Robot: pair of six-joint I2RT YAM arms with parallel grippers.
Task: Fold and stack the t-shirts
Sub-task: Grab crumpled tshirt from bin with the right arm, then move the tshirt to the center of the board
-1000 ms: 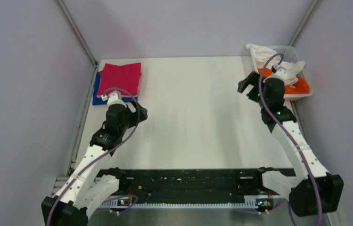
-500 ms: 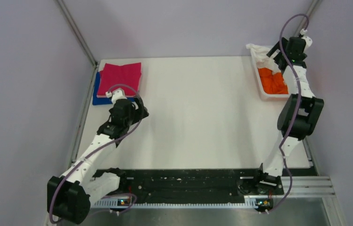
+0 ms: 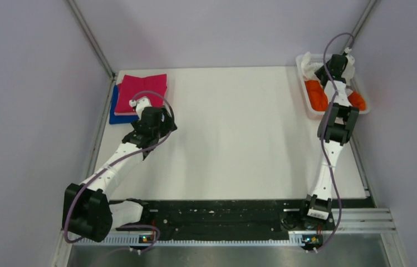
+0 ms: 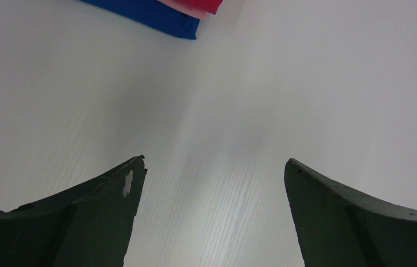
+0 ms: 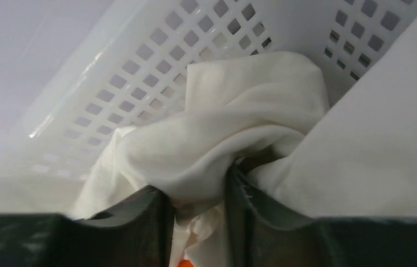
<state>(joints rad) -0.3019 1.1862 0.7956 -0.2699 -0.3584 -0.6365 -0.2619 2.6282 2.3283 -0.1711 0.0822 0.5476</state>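
The crumpled white cloth t-shirt [image 5: 239, 122] lies bunched in the far end of the white plastic lattice basket [image 5: 156, 61], which sits at the far right corner of the table. The right gripper [image 5: 195, 192] is clamped on a twisted fold of it, its two dark fingers nearly together with cloth pinched between them. Just nearer in the same basket we see a heaped orange t-shirt [image 3: 315, 94], part of it under the right arm. Across at the far left, a magenta t-shirt [image 3: 143, 92] lies folded flat on top of a pale pink one and a folded blue t-shirt [image 3: 118, 114], whose edge shows at the left and near sides. The left gripper [image 4: 214, 162] hovers just near of that stack over the bare white table [image 3: 239, 128], its fingers spread wide apart and holding nothing. We judge that three shirts are done and two remain, and that the step in hand is fetching the white one from the basket. The next move calls for lifting it high enough to clear the basket wall without dragging the orange shirt along, then carrying it to the middle of the table. There the left gripper can take a second corner so that we can spread it flat for folding. A single pinch on a wad may slip or lift only part of the cloth.
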